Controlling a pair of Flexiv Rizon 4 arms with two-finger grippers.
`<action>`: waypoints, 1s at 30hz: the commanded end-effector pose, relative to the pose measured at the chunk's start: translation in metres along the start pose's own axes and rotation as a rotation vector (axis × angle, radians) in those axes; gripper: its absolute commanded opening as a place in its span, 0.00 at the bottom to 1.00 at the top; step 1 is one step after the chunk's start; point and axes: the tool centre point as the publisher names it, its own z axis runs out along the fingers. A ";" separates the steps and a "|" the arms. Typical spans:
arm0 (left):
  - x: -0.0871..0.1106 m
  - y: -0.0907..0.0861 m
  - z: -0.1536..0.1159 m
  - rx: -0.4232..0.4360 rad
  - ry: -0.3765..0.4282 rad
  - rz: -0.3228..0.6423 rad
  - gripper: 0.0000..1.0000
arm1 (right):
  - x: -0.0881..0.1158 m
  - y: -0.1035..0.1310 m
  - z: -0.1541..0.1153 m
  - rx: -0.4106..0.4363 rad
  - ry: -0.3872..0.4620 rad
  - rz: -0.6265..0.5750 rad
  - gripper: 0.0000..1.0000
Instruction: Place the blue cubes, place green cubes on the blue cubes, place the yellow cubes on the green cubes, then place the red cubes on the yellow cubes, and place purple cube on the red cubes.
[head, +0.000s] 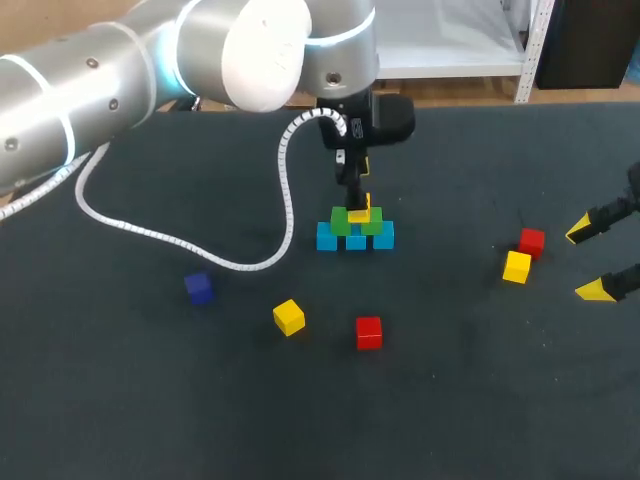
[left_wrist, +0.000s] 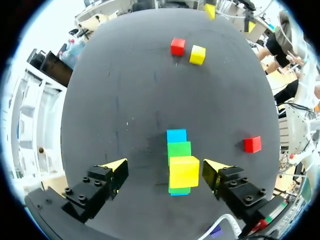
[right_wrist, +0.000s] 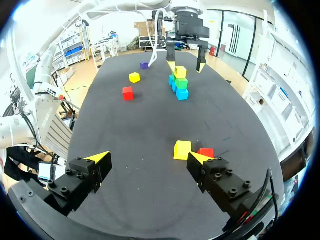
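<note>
A row of blue cubes (head: 355, 240) lies mid-table with two green cubes (head: 341, 222) on it and one yellow cube (head: 359, 214) on the greens. My left gripper (head: 358, 196) hangs just over that stack, open. In the left wrist view the yellow cube (left_wrist: 184, 171) sits between the fingers of the left gripper (left_wrist: 165, 170), with a wide gap on one side. My right gripper (head: 590, 260) is open at the table's right edge, beside a loose yellow cube (head: 517, 267) and a red cube (head: 531, 241). The same two cubes lie just ahead of the right gripper (right_wrist: 150, 162).
In front of the stack lie a purple cube (head: 199, 288), another yellow cube (head: 288, 316) and another red cube (head: 368, 332). The left arm's white coiled cable (head: 285, 180) droops onto the table to the left of the stack.
</note>
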 end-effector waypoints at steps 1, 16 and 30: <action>0.010 -0.019 -0.033 -0.035 -0.084 0.051 1.00 | 0.000 0.000 0.000 0.000 -0.002 -0.001 1.00; 0.087 -0.080 -0.128 -0.047 -0.225 0.376 1.00 | 0.000 0.000 0.000 0.000 -0.002 -0.001 1.00; 0.114 -0.112 -0.151 0.021 -0.240 0.689 1.00 | 0.000 0.000 0.000 0.000 -0.002 -0.001 1.00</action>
